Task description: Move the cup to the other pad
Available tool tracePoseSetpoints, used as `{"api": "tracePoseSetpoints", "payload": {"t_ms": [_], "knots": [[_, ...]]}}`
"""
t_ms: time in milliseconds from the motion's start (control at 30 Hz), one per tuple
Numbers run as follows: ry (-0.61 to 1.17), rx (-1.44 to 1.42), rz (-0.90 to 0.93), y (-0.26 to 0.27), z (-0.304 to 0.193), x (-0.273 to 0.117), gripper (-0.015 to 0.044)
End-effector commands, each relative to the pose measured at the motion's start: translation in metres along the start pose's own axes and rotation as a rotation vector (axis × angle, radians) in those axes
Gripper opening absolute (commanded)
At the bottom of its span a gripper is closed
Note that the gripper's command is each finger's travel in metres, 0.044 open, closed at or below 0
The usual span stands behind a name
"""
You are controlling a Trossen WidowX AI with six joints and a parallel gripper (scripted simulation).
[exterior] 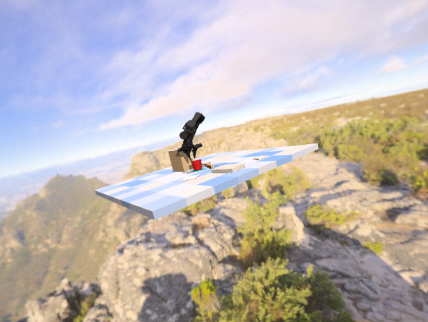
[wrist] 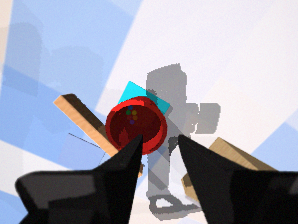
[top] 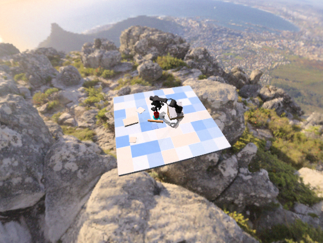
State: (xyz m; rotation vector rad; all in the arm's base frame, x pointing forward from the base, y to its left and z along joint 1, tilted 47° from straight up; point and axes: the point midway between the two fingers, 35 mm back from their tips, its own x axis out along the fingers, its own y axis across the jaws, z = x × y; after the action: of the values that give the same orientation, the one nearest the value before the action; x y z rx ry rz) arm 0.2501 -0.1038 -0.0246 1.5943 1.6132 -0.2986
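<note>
The red cup [top: 156,115] [exterior: 197,166] [wrist: 136,125] stands upright on the cyan pad [wrist: 131,91]. Several small coloured marbles [wrist: 132,115] lie inside it. My gripper [top: 155,110] [wrist: 160,138] is open and holds nothing. Its tips look to be just above the cup; in the wrist view one tip overlaps the cup's near right part and the other is right of the rim. A faint thin-lined square [wrist: 85,148] lies on the blue beyond the wooden bar; it may be the other pad, but its colour barely differs from the table.
The wooden bar [top: 155,121] [wrist: 85,122] lies close beside the cup, between it and the faint square. A tan block [top: 175,113] [exterior: 178,162] [wrist: 237,157] stands on the cup's other side. A flat tan slab [top: 131,121] [exterior: 228,169] and pale tiles [top: 140,110] [top: 132,139] lie farther off.
</note>
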Motion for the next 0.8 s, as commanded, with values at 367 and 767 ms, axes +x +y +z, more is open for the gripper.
{"api": "tracePoseSetpoints", "payload": {"t_ms": [367,767], "knots": [[-0.002,-0.001,-0.003,0.001,0.001,-0.020,0.0440],[-0.003,-0.006,-0.007,0.002,0.001,-0.063,0.0440]]}}
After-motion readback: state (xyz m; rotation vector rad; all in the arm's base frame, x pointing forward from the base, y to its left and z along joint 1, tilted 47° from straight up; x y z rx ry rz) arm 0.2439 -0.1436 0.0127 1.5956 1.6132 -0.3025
